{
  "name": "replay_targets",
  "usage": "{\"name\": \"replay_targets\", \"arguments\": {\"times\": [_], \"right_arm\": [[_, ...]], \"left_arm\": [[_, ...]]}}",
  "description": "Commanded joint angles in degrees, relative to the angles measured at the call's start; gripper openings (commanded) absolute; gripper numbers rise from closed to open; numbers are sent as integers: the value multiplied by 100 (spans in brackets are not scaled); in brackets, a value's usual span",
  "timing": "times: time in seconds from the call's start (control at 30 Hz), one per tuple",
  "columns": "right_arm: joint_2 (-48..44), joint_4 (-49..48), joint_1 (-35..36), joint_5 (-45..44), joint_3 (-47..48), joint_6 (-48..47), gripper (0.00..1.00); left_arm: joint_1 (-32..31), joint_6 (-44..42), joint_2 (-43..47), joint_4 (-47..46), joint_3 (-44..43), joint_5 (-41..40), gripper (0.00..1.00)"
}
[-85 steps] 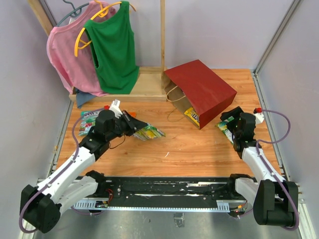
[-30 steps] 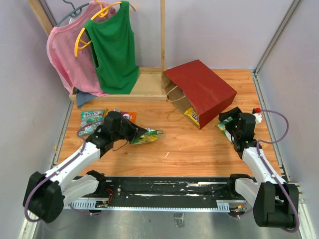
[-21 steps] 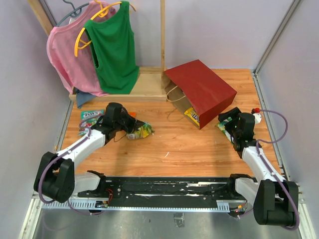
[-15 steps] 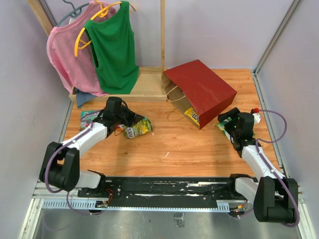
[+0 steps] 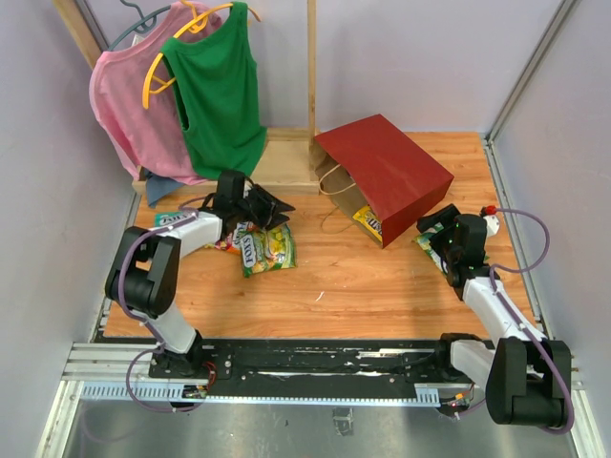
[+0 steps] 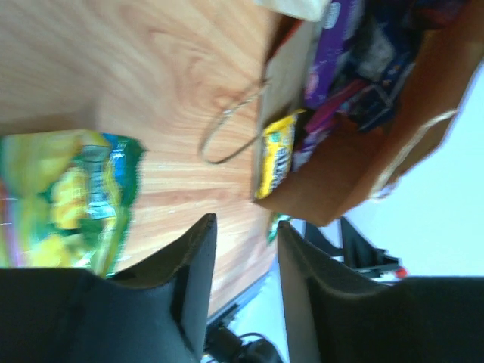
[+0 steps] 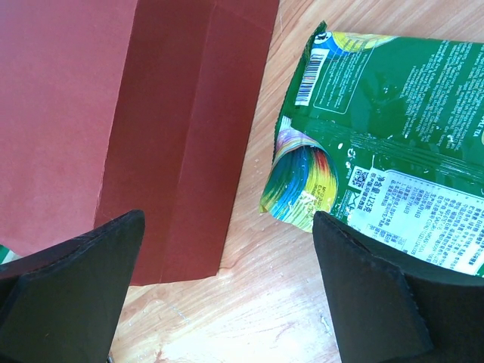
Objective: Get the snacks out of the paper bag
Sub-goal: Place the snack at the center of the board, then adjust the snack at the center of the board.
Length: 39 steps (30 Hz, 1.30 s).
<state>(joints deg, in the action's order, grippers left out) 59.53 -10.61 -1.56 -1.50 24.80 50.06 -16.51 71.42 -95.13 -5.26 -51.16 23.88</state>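
The red paper bag (image 5: 387,172) lies on its side at the back right, its brown mouth (image 6: 355,151) facing left. A yellow packet (image 5: 368,221) pokes out of the mouth, and a purple packet (image 6: 333,45) shows inside. A yellow-green packet (image 5: 267,248) lies flat on the table just in front of my left gripper (image 5: 272,205), whose fingers stand a little apart with nothing between them (image 6: 246,227). A green packet (image 5: 172,221) lies further left. My right gripper (image 7: 227,287) is wide open over bare wood, between the bag's side (image 7: 113,113) and another green packet (image 7: 393,136).
A wooden clothes rack (image 5: 286,162) with a pink top (image 5: 129,105) and a green top (image 5: 220,91) stands at the back left. One of the bag's loop handles (image 5: 334,181) lies on the table. A metal rail (image 5: 315,367) runs along the near edge.
My left arm came down with the yellow-green packet, then its jaws parted and the packet now lies loose on the table. The right arm has barely moved.
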Motion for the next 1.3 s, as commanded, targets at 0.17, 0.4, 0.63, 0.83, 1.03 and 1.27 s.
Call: {"name": "replay_targets", "arguments": {"times": [0.17,0.4,0.63,0.83,1.03,1.27], "right_arm": [[-47,3,68,-96,166,-14,95],[-55,-71,68,-100,102,54,95],[-6,-432,111,-2,-84,247,95],[215,-459,226,66,12,220,95],[196,-423,229,59,18,173,95],[151,-400,232,13,5,134,95]], "left_arm": [[9,-1536,1138,-1300,237,349,86],[-504,-2880,2806,199,1536,-1826,86],[-579,-2642,3868,525,3010,-2465,83],[-577,-2667,3768,295,3128,-2606,82],[-579,-2881,3083,22,2936,-2610,82],[-573,-2890,2483,-317,2776,-2419,81]]}}
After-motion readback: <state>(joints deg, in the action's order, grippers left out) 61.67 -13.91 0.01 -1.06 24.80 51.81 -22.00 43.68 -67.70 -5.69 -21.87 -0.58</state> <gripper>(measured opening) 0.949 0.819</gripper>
